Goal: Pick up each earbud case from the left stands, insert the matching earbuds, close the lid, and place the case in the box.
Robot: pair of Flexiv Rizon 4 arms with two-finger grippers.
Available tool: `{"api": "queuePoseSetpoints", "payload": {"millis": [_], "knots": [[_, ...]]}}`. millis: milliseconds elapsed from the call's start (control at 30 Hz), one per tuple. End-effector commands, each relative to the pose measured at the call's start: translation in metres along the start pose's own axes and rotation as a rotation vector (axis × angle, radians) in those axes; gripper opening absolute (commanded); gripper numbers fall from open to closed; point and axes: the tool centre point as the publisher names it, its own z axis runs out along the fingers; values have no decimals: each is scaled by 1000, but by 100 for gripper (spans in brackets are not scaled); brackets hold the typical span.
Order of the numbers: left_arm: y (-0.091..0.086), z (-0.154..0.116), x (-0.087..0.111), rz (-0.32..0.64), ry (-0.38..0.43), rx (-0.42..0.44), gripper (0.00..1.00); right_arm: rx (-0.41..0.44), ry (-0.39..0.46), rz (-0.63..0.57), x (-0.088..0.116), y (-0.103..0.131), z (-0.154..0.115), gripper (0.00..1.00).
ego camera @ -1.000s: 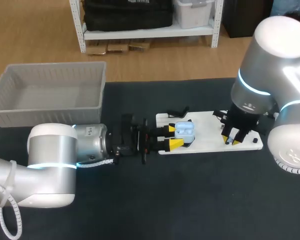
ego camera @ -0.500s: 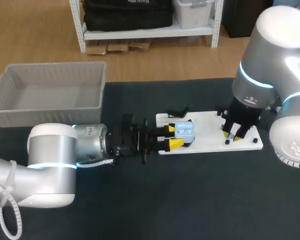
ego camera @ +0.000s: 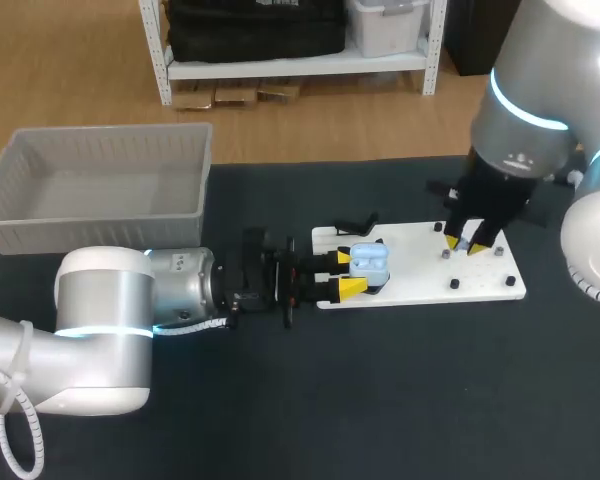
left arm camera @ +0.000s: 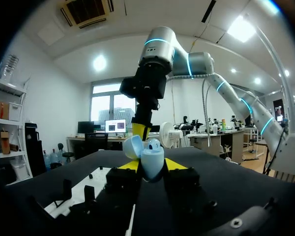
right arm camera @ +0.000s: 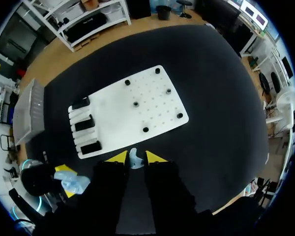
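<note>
Holding the pale blue, rounded plastic earbud case (ego camera: 370, 262) in my left claw (ego camera: 348, 275), I have the yellow tips clamped on its two sides, low over the left end of the flat white perforated board (ego camera: 420, 285). The lid is tipped open and the mouth faces up. I judge the case is being offered as a steady socket for the other arm. Something pale shows in that mouth in the left wrist view, but I cannot tell whether it is a bud.

My right claw (ego camera: 467, 243) hangs above the board's right part with its tips pointing down, pinched together on a small pale earbud (right arm camera: 134, 158) and well apart from the case. Gripped at one end like that, the bud's free end should be able to go into the case.

The black stands (right arm camera: 84, 123) sit along the board's left end, near the case. The grey ribbed plastic box (ego camera: 110, 132) waits at the far left of the black bench (ego camera: 380, 400). The lid has to be shut before the case goes there.
</note>
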Motion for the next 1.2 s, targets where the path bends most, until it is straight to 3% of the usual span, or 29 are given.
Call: {"api": "queuePoseSetpoints", "payload": {"millis": [33,300,533,1200], "knots": [[-1,0,0,1,-2,-4,0,20,-11,-44,14,4,-33,0],[-1,0,0,1,-2,-4,0,3,87,-232,36,28,-61,0],[-1,0,0,1,-2,-4,0,-7,78,-288,49,58,-67,0],[-1,0,0,1,-2,-4,0,12,73,-300,48,60,-66,0]]}}
